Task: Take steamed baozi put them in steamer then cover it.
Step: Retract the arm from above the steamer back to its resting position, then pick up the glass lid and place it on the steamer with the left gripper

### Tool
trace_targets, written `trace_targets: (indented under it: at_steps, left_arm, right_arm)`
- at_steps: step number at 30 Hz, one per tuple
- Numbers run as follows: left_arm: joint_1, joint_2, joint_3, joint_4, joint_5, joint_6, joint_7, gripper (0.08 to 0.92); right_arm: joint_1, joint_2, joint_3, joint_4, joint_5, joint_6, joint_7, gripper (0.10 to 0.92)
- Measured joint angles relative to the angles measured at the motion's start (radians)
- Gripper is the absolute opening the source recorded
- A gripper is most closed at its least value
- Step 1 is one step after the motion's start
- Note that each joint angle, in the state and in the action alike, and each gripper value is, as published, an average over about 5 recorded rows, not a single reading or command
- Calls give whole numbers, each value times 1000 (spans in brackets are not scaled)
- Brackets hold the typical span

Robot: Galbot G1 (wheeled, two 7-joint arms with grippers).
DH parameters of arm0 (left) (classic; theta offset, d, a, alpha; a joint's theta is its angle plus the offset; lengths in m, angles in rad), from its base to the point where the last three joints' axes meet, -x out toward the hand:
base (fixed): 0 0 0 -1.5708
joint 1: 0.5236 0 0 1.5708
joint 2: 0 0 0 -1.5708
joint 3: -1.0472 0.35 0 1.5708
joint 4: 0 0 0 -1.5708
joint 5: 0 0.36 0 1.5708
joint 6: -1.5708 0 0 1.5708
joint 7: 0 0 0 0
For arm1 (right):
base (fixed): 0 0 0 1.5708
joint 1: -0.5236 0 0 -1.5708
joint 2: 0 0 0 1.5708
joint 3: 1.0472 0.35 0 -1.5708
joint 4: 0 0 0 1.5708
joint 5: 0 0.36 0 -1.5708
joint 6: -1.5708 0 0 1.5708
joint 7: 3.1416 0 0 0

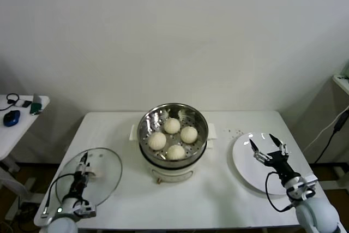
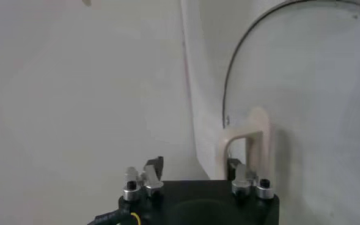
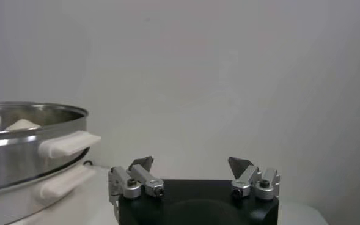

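1. Head view: four steamed baozi (image 1: 173,137) sat in the steamer (image 1: 173,117) at table centre; the left gripper (image 1: 83,167) was at the glass lid (image 1: 106,173), near left.
2. Left wrist view: its fingers (image 2: 153,166) straddled the lid handle (image 2: 246,131), not yet pinching.
3. Right wrist view: the right gripper (image 3: 192,164) was spread, the steamer beyond to its left.

Right gripper (image 3: 192,164), black body with silver metal finger mounts, at bottom centre of frame; two dark pointed fingertips (image 3: 143,162) stand well apart, nothing between them. Round shiny stainless-steel steamer (image 3: 27,143) at left edge of frame, on cream-white base. Two cream-white side handles (image 3: 66,144) jut from it toward frame centre, one above other. Pale dome of steamed baozi (image 3: 22,125) shows just above steel rim. Plain white wall (image 3: 241,73) fills rest of frame.
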Motion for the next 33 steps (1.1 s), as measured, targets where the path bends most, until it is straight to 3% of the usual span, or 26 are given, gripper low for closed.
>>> trace_targets:
  at_steps: [15, 24, 33]
  left_arm:
    - [20, -6, 2, -17, -62, -23, -32, 180]
    - [66, 8, -4, -119, -86, 41, -57, 147]
    - [141, 42, 0, -306, -98, 192, -58, 147]
  right_arm:
    - [-3, 14, 8, -5, -37, 10, -11, 823]
    - [3, 7, 10, -18, -46, 15, -12, 823]
    - [25, 3, 0, -41, -60, 26, -10, 823]
